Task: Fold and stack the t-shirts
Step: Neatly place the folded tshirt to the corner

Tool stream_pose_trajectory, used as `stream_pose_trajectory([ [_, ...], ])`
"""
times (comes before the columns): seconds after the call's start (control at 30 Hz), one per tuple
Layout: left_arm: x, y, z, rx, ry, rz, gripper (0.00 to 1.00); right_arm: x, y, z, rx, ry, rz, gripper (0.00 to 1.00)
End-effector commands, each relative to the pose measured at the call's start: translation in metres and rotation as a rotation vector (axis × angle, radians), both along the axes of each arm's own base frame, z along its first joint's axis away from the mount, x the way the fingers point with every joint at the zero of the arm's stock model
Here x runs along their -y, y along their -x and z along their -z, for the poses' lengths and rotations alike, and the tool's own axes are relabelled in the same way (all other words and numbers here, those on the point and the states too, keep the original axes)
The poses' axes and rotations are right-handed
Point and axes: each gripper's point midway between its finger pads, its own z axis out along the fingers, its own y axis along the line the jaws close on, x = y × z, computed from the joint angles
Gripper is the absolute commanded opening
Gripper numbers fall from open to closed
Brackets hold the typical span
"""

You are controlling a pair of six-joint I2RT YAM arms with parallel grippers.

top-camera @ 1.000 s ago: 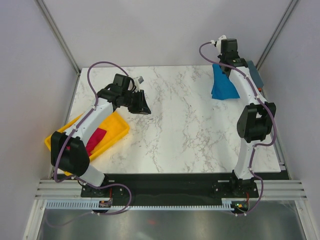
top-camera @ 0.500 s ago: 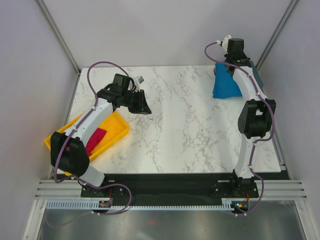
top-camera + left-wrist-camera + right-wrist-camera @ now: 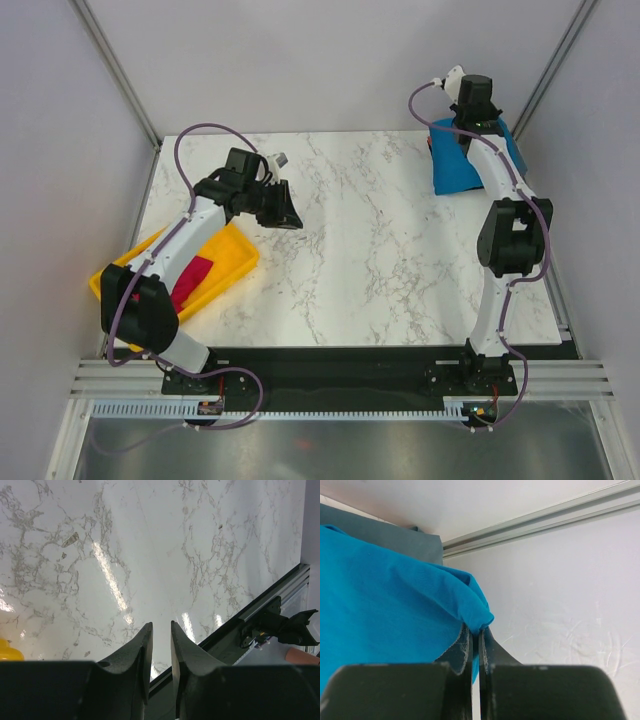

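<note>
Right gripper point(image 3: 476, 632) is clamped fully together on a small bunched fold of the blue t-shirt point(image 3: 385, 595), and only the very tips have hold of the cloth. That shirt sits at the far right corner of the tabletop point(image 3: 370, 250), lying partly over the grey-blue t-shirt point(image 3: 395, 540), which pokes out behind it in the same corner.

My left gripper point(image 3: 161, 630) hangs above the bare marble toward the left edge, jaws a narrow slit apart with nothing between them. The magenta-red t-shirt point(image 3: 195, 275) lies in the yellow tray point(image 3: 240, 245) at the near left corner, unfolded as far as I can tell.

My worry is that tip pinch. With so little fabric caught, any quick pull could let the cloth slide out and the blue shirt would drop in a heap. Because blue rests on grey-blue, dragging it sideways may haul the lower shirt along and spoil the pile. Both lie right at the corner, so a push outward could send cloth over the tabletop's edge. I cannot see how many layers the fingers actually hold, so releasing may leave a crumpled ridge.
</note>
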Motion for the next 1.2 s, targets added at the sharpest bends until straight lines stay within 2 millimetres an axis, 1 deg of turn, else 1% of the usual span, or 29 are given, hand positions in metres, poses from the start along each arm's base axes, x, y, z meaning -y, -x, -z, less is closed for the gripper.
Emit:
stream_pose_trajectory([
  [0.0,0.002,0.001,-0.016,0.065,0.030,0.026,0.28,0.010,-0.003,-0.056,0.154,0.023,0.001,0.00],
  [0.1,0.001,0.000,-0.015,0.064,0.029,0.024,0.28,0.010,-0.010,-0.050,0.149,0.032,-0.001,0.00],
  [0.13,0.002,0.000,-0.014,0.062,0.029,0.026,0.28,0.029,-0.009,-0.049,0.150,0.038,0.025,0.00],
  [0.17,0.002,0.000,-0.014,0.063,0.028,0.027,0.28,0.029,-0.012,-0.046,0.149,0.037,0.023,0.00],
  [0.23,0.000,-0.002,-0.010,0.061,0.015,0.018,0.28,0.033,-0.019,-0.054,0.184,0.031,0.010,0.00],
  [0.27,-0.001,-0.002,-0.009,0.062,0.010,0.018,0.28,0.034,-0.025,-0.047,0.178,0.031,0.002,0.00],
  [0.3,0.000,-0.001,-0.008,0.060,0.008,0.018,0.28,0.036,-0.030,-0.060,0.217,0.036,0.002,0.00],
  [0.33,0.000,-0.001,-0.007,0.060,0.005,0.019,0.28,0.041,-0.033,-0.062,0.227,0.041,0.007,0.00],
  [0.37,0.000,0.000,-0.008,0.060,0.005,0.021,0.28,0.043,-0.042,-0.048,0.212,0.044,0.005,0.00],
  [0.4,0.001,0.000,-0.008,0.060,0.004,0.023,0.28,0.046,-0.046,-0.056,0.237,0.054,0.008,0.00],
  [0.47,0.001,0.000,-0.006,0.056,0.002,0.024,0.28,0.053,-0.058,-0.047,0.272,0.089,0.025,0.02],
  [0.53,0.002,0.000,-0.005,0.054,0.002,0.025,0.28,0.056,-0.067,-0.022,0.282,0.122,0.039,0.17],
  [0.57,0.003,0.001,-0.004,0.050,0.002,0.027,0.29,0.057,-0.070,-0.027,0.329,0.149,0.046,0.29],
  [0.6,0.003,0.001,-0.004,0.052,0.001,0.030,0.29,0.060,-0.072,-0.024,0.337,0.165,0.056,0.52],
  [0.63,0.006,0.003,-0.003,0.049,-0.001,0.037,0.29,0.062,-0.074,-0.017,0.334,0.167,0.066,0.58],
  [0.7,0.007,0.004,-0.001,0.048,-0.008,0.042,0.30,0.065,-0.070,-0.023,0.365,0.163,0.100,0.68],
  [0.73,0.008,0.005,-0.002,0.051,-0.007,0.046,0.30,0.064,-0.066,-0.033,0.411,0.118,0.113,0.71],
  [0.77,0.009,0.006,-0.002,0.052,-0.006,0.050,0.30,0.062,-0.065,-0.030,0.403,0.088,0.107,0.76],
  [0.8,0.010,0.006,-0.003,0.052,-0.006,0.051,0.30,0.060,-0.062,-0.032,0.404,0.059,0.098,0.78],
  [0.83,0.011,0.007,-0.005,0.057,0.000,0.053,0.30,0.055,-0.055,-0.050,0.440,0.025,0.090,0.80],
  [0.87,0.011,0.007,-0.007,0.062,0.000,0.052,0.30,0.050,-0.051,-0.054,0.444,0.005,0.085,0.82],
  [0.9,0.011,0.007,-0.008,0.064,0.003,0.053,0.30,0.045,-0.047,-0.048,0.424,-0.015,0.078,0.82],
  [0.93,0.011,0.007,-0.008,0.066,0.005,0.053,0.30,0.036,-0.037,-0.069,0.452,-0.043,0.064,0.82],
  [1.0,0.013,0.008,-0.012,0.075,0.020,0.062,0.30,0.022,-0.027,-0.054,0.421,-0.157,0.059,0.82],
  [1.03,0.015,0.009,-0.016,0.086,0.036,0.070,0.30,0.009,-0.014,-0.077,0.462,-0.213,0.043,0.82],
  [1.07,0.015,0.008,-0.022,0.105,0.044,0.072,0.30,0.003,-0.005,-0.067,0.439,-0.309,0.057,0.82],
  [1.1,0.016,0.008,-0.025,0.118,0.048,0.077,0.30,-0.008,0.003,-0.058,0.405,-0.383,0.033,0.82],
  [1.13,0.016,0.008,-0.030,0.136,0.054,0.078,0.30,-0.038,0.019,-0.082,0.429,-0.453,-0.019,0.82],
  [1.17,0.015,0.008,-0.037,0.155,0.061,0.079,0.30,-0.053,0.033,-0.063,0.378,-0.566,-0.002,0.83],
])
